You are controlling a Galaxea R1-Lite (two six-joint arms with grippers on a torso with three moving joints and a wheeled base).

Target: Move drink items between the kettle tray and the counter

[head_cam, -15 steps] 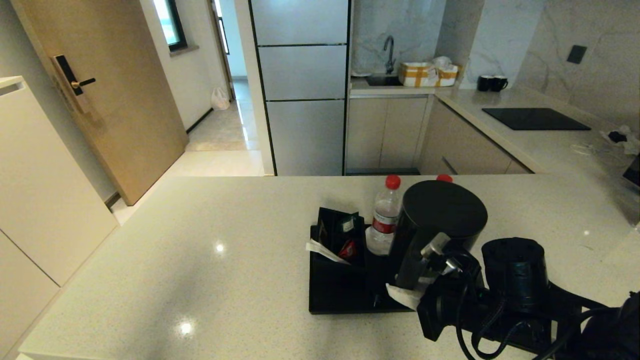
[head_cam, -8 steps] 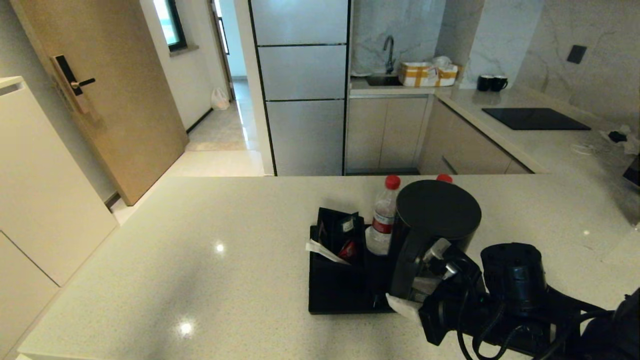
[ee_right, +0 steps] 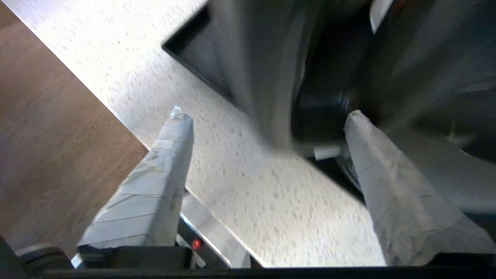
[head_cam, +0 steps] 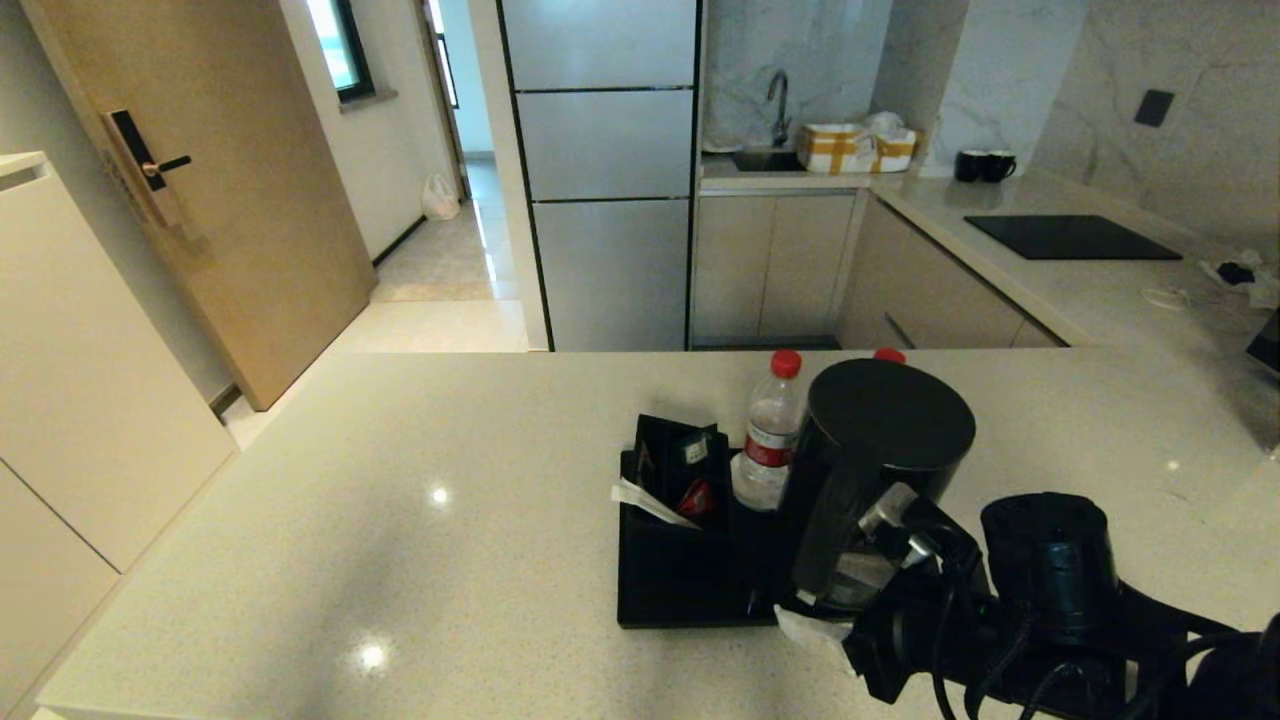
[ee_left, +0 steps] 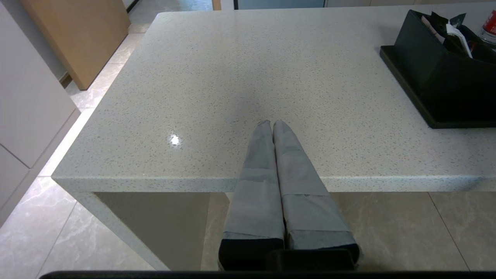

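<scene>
The kettle (head_cam: pixel 875 470) stands on the tray (head_cam: pixel 670 585) on the counter (head_cam: pixel 420 520). The right end effector (ee_right: pixel 267 131), jaws spread and empty, sits at its handle. Pulling away crookedly could clip the handle and tip the kettle onto the bottle (head_cam: pixel 768 440). The left end effector (ee_left: pixel 273 130) is closed, idle.

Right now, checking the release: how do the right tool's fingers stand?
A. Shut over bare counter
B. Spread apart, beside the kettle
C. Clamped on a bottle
B: the right tool has its taped fingers wide apart, with the kettle just ahead on the tray.
</scene>
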